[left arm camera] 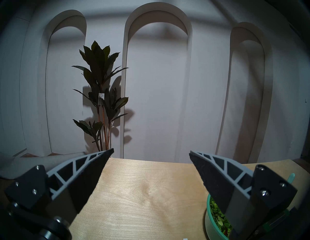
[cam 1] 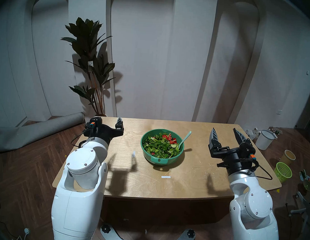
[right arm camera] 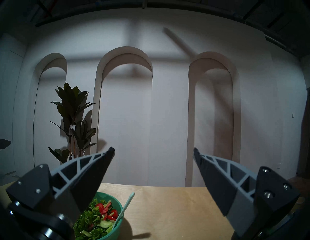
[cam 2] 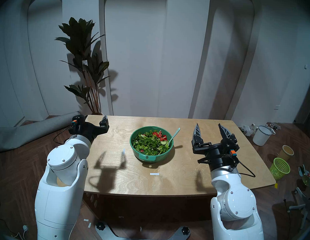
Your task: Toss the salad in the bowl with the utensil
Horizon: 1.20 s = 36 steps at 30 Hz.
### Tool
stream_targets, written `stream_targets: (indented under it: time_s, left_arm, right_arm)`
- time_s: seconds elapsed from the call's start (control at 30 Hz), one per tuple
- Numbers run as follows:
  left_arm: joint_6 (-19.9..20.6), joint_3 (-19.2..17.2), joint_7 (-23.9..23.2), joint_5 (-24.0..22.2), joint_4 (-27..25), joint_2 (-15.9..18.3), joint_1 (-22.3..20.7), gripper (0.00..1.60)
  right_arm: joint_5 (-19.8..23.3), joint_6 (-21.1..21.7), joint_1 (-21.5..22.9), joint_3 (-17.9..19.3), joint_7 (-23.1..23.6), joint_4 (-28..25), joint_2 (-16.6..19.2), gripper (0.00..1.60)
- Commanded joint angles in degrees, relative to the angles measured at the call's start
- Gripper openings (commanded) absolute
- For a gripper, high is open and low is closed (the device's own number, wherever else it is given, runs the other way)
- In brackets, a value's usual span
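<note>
The green bowl (cam 1: pixel 158 160) stands mid-table, heaped with salad (cam 1: pixel 158 145) of chopped lettuce, tomato pieces and cucumber slices. The pale mint spoon (cam 1: pixel 185 138) has its head in the salad on the bowl's right side, and its handle leans up over the rim to the far right. My left gripper (cam 1: pixel 107 121) hangs open well to the left of the bowl, near the table's far-left corner. My right gripper (cam 1: pixel 223 129) is open to the right of the bowl and spoon. The right wrist view shows bowl (right arm camera: pixel 121 203), salad (right arm camera: pixel 94 219) and spoon (right arm camera: pixel 127 203) beside its left finger.
On the wooden table (cam 1: pixel 192 175) a white tape strip (cam 1: pixel 165 177) lies in front of the bowl. A tall plant (cam 1: pixel 92 60) stands behind the far-left corner. On the floor are a rolled mat (cam 1: pixel 36 131), a white bucket (cam 1: pixel 264 139) and a lime mesh basket (cam 1: pixel 283 169).
</note>
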Motion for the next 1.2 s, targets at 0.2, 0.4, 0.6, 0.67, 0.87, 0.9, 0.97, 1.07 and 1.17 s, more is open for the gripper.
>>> stream_targets:
  time_s: [0.2, 0.4, 0.6, 0.67, 0.87, 0.9, 0.97, 1.07, 1.17]
  left_arm:
    - [-0.19, -0.02, 0.07, 0.04, -0.98, -0.12, -0.47, 1.60]
    - [-0.20, -0.04, 0.03, 0.07, -0.97, -0.14, -0.47, 1.60]
    - [-0.21, -0.05, -0.01, 0.09, -0.95, -0.16, -0.47, 1.60]
    - [-0.21, -0.06, -0.03, 0.10, -0.94, -0.17, -0.48, 1.60]
    - [-0.23, -0.08, -0.08, 0.13, -0.90, -0.18, -0.49, 1.60]
    - [-0.23, -0.08, -0.09, 0.14, -0.89, -0.18, -0.49, 1.60]
    - [-0.23, -0.08, -0.11, 0.15, -0.87, -0.18, -0.49, 1.60]
    - [-0.24, -0.09, -0.13, 0.16, -0.85, -0.18, -0.50, 1.60]
    - [-0.24, -0.10, -0.16, 0.17, -0.84, -0.19, -0.50, 1.60]
  right_arm:
    - [0.42, 4.33, 9.16, 3.76, 0.92, 11.29, 3.89, 1.60]
    - [-0.12, 1.35, 13.17, 2.69, 0.29, 17.89, 4.82, 1.60]
    - [-0.17, -1.41, 16.61, 0.13, -0.11, 22.85, 5.25, 1.60]
    - [-0.29, -2.14, 18.50, -1.48, -0.07, 24.42, 5.38, 1.60]
    - [-0.54, -2.74, 22.71, -4.18, -0.24, 27.65, 5.40, 1.60]
    - [-0.23, -2.81, 22.76, -4.40, -0.17, 27.84, 5.39, 1.60]
    - [-0.38, -2.67, 23.99, -5.12, -0.07, 29.00, 5.39, 1.60]
    - [-0.78, -2.56, 25.83, -6.30, 0.14, 30.80, 5.33, 1.60]
    - [-1.19, -2.68, 27.47, -7.75, 0.47, 31.95, 4.90, 1.60]
